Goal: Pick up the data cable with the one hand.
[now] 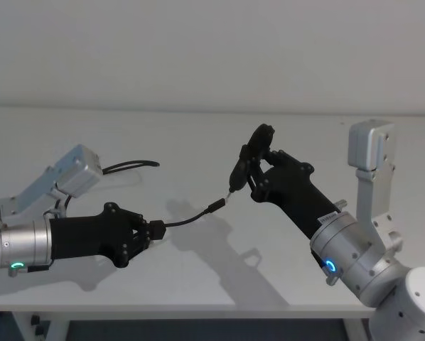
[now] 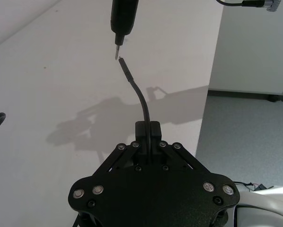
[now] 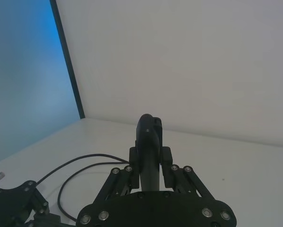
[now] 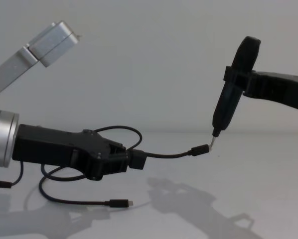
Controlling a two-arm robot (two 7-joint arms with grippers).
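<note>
Left tool (image 1: 154, 231), data cable (image 1: 191, 217) pointing right

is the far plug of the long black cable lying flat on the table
No, the left gripper holds the long thin black data cable with its slim plug raised.

Looks like a lab or test room. Plain white worktop (image 1: 198, 284) w/ bare white wall (image 1: 198, 50) behind, nothing homey on it. Grey floor (image 2: 245, 142) past the worktop edge. A blue panel (image 3: 23, 80) stands at one side, w/ a dark strip along its edge.
</note>
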